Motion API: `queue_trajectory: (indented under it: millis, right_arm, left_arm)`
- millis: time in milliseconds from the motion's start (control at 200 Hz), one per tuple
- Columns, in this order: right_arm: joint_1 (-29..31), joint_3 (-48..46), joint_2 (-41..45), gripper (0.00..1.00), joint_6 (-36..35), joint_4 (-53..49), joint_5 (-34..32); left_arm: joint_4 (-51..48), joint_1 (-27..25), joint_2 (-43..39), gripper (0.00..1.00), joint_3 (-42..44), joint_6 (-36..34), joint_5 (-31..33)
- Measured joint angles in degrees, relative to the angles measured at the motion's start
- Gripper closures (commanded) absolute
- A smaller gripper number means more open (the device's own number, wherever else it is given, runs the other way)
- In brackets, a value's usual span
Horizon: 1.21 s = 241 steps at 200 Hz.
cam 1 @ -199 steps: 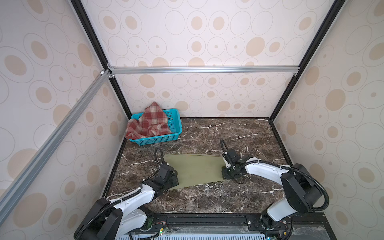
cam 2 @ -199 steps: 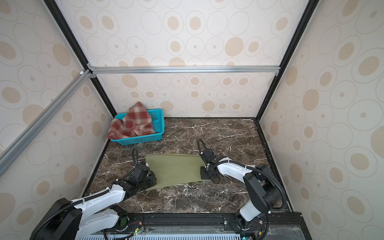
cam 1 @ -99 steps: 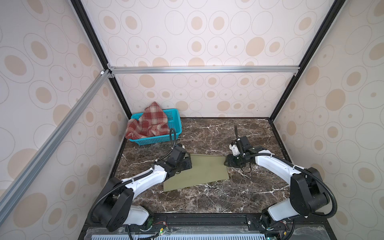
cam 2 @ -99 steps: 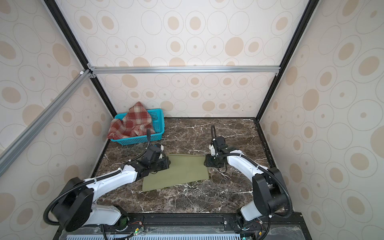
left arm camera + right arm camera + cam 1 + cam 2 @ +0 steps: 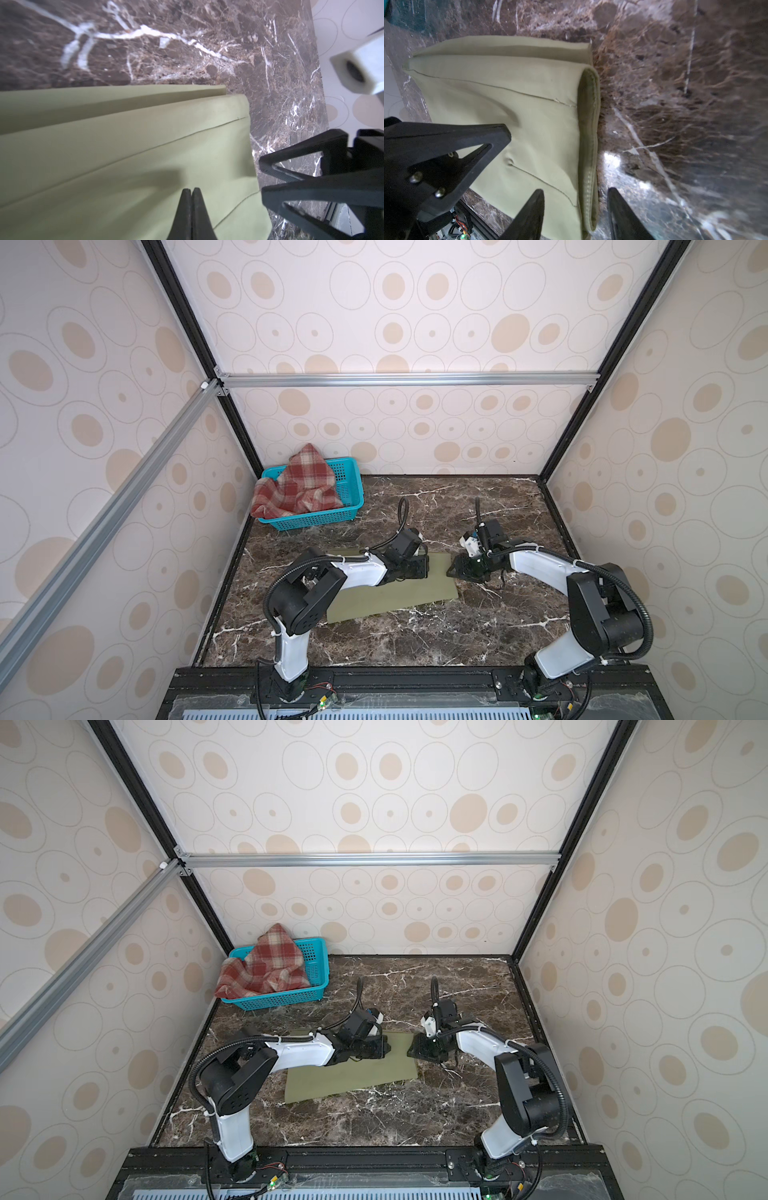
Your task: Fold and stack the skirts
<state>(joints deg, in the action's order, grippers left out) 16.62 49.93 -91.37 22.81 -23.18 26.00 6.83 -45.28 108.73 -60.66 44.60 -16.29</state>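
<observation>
Right end effector (image 5: pixel 575 189) jaws now apart

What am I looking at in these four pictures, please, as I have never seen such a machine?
The machine is two robot arms, a left arm and a right arm, mounted at the near edge of a marble table, each ending in a two-fingered gripper. Two pictures look down on everything from twin cameras side by side; the other two come from cameras on the wrists. An olive skirt lies folded on the table between the arms. A plaid skirt is heaped in a teal basket in the far left corner. The left gripper is shut above the olive skirt; whether it pinches cloth is unclear. The right gripper is open astride the skirt's stitched edge, holding nothing.
</observation>
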Motion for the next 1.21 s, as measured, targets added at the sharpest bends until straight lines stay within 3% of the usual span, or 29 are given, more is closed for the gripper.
queue_trajectory:
  millis: [375, 835, 1205]
  right_arm:
    - [-1.79, -1.11, -3.56, 0.51, 0.76, 4.68, 2.19]
    - [-1.95, -2.32, -6.51, 0.7, 3.37, 11.96, 7.37]
    - [-1.53, -2.47, -6.38, 0.64, 3.21, 12.15, 6.93]
  left_arm:
    - [0.07, -0.44, 2.56, 1.0, -0.02, -0.02, -0.13]
    - [0.44, -0.76, 2.67, 1.0, 0.0, 0.02, -0.17]
    - [1.31, -0.76, 2.93, 1.0, 0.0, 0.61, -0.42]
